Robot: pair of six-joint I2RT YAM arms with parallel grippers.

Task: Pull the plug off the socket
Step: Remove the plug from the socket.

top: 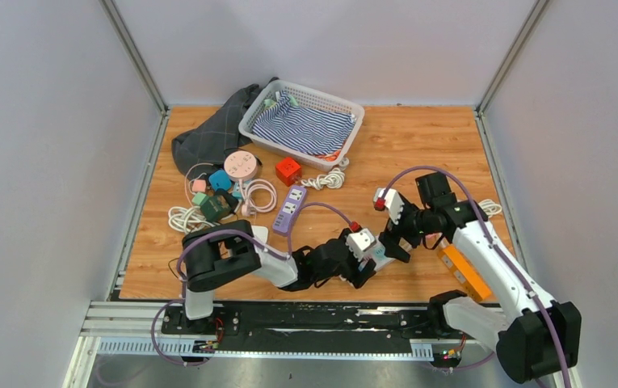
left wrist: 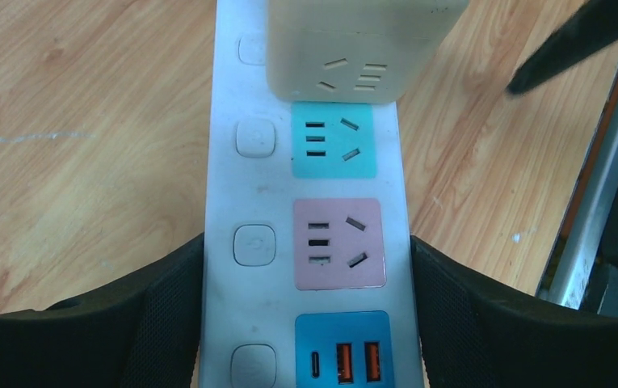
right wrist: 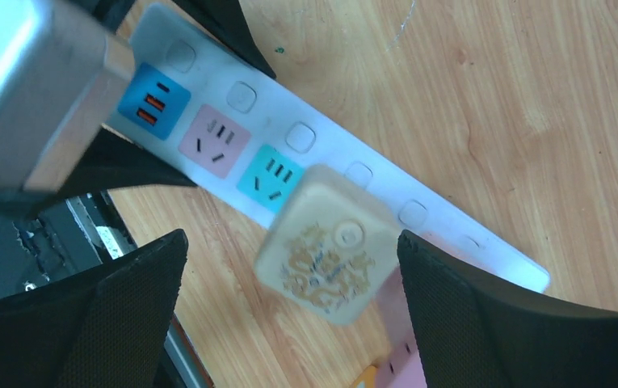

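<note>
At the near edge of the wooden table (top: 418,145), between the two arms, a white power strip (left wrist: 224,186) lies flat on the boards. The left gripper (left wrist: 307,267) straddles it across its width, open, a black finger pad (left wrist: 160,323) beside each long side, level with the pink socket (left wrist: 338,242) and the blue USB panel (left wrist: 342,356). A cream cube plug (right wrist: 325,242) stands on the strip, directly beside the teal socket (left wrist: 334,149), on the side away from the pink one. The right gripper (right wrist: 291,242) hangs over this plug with its jaws spread, one finger on either side and a visible gap to each, so it touches nothing. Farther back on the table are a purple power strip (top: 289,208), a red cube (top: 287,170), a white basket (top: 346,105) holding striped cloth, and a dark garment (top: 208,133).
</note>
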